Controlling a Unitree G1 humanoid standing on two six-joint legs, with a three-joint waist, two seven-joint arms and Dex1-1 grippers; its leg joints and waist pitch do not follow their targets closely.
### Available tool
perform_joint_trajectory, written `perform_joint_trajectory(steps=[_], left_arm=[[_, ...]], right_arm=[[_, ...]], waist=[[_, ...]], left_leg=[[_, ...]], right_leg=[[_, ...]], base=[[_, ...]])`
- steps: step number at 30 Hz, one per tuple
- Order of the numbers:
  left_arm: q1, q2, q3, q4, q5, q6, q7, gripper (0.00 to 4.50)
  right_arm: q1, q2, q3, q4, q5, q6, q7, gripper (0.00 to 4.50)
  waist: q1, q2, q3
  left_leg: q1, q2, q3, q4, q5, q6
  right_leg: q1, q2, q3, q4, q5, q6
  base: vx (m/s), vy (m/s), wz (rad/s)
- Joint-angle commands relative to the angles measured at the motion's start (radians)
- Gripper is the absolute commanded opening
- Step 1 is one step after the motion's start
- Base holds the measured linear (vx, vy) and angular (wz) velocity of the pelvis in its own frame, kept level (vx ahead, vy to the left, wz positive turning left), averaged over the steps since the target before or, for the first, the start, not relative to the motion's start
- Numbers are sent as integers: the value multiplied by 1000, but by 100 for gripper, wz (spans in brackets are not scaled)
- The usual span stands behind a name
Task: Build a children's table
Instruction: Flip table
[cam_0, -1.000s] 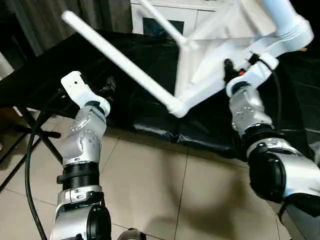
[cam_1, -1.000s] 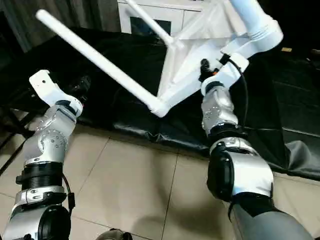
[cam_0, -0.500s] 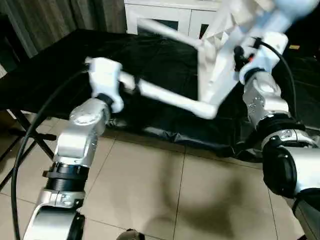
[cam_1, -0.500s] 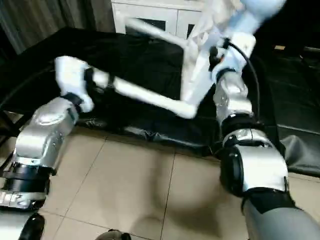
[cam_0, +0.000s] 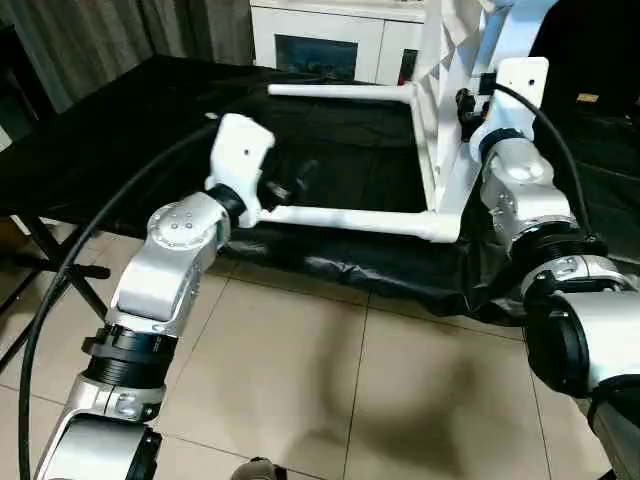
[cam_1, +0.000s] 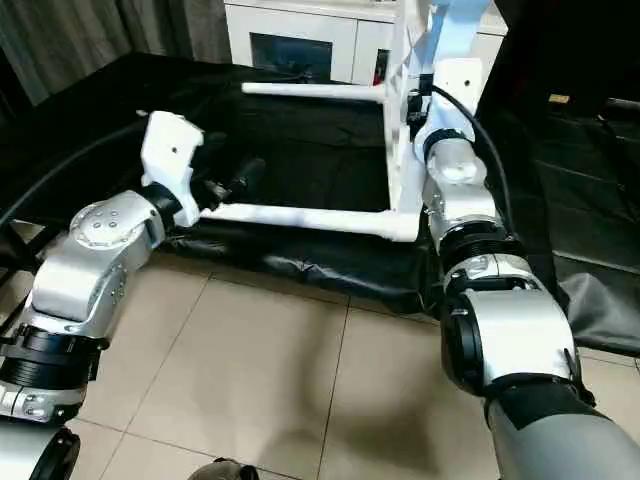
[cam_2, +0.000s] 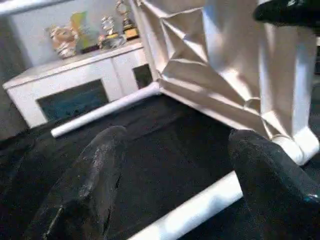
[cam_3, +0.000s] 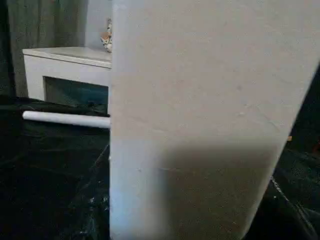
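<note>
Your left gripper (cam_2: 175, 190), fingers (cam_2: 85, 190) spread with the near leg (cam_0: 350, 220) between them untouched, looks set to steady it, while the children's table (cam_0: 445, 120) stands on edge on the black-draped surface (cam_0: 150, 110) at 1 o'clock, your right fingers' grip hidden behind it, undeterminable.

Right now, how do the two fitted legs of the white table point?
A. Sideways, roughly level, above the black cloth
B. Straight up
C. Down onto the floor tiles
A: the table top stands on edge, and the near leg and far leg run roughly level toward the left claw.
</note>
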Motion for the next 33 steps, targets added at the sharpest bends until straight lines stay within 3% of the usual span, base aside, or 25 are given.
perform_joint_trajectory(steps=[1,6,7,8,13,20,22,28,29,30,32,33], left_arm=[[-18,10,-22,-12,18,-32,-18,364],[-24,5,-38,-15,28,-38,-27,364],[-22,5,-41,-19,29,-35,-32,364],[-19,5,-42,-24,33,-31,-34,364],[-5,2,-33,-39,35,-26,-28,364],[-5,-27,2,4,75,-8,78,364],[-12,-43,3,38,148,-56,179,364],[19,-74,34,46,36,-159,71,364],[34,-67,25,39,33,-187,44,364],[49,-62,23,26,24,-195,23,364],[75,-22,1,-14,48,-240,-9,364],[70,0,-11,-18,82,-267,1,364]], right_arm=[[-14,6,16,22,-47,-1,-79,188],[-26,39,18,48,-47,-21,-107,188],[-27,47,18,52,-43,-26,-94,243],[-26,53,15,56,-40,-32,-82,257],[-20,69,-1,60,-24,-79,-21,300],[3,60,-4,30,-17,-213,62,354],[27,60,-7,-1,-5,-274,99,377],[137,70,-11,-124,13,-438,155,385],[160,72,-6,-153,12,-466,163,385],[189,78,-1,-194,21,-489,182,385],[310,95,31,-367,49,-546,242,385],[356,103,45,-434,62,-549,265,385]], waist=[[-17,-11,-81],[-20,-13,-82],[-21,-15,-82],[-24,-16,-81],[-43,-20,-83],[-49,-18,-82],[-49,-15,-82],[-40,-16,-86],[-41,-11,-86],[-44,-14,-84],[-39,-12,-83],[-39,-9,-84]], left_leg=[[59,50,-32,-68,-193,-51],[59,50,-32,-68,-181,-46],[58,49,-31,-68,-182,-44],[57,50,-32,-69,-187,-42],[52,49,-33,-64,-151,-19],[53,50,-30,-59,-145,10],[53,52,-32,-59,-148,15],[53,50,-33,-55,-135,38],[53,53,-34,-56,-143,38],[53,54,-34,-58,-146,39],[52,59,-37,-61,-163,43],[58,57,-37,-63,-178,39]], right_leg=[[15,-41,26,-60,41,-177],[15,-40,25,-55,57,-181],[15,-41,25,-55,54,-181],[16,-42,25,-56,49,-181],[22,-42,24,-49,111,-198],[25,-41,25,-51,132,-226],[26,-40,25,-52,148,-223],[27,-43,23,-51,163,-246],[26,-43,23,-49,155,-244],[26,-41,23,-51,150,-241],[27,-47,25,-53,140,-220],[25,-43,24,-56,127,-212]], base=[[0,0,0],[0,0,0],[0,0,0],[0,0,0],[0,0,0],[0,0,0],[0,0,0],[0,0,0],[0,0,0],[0,0,0],[0,0,0],[0,0,0]])
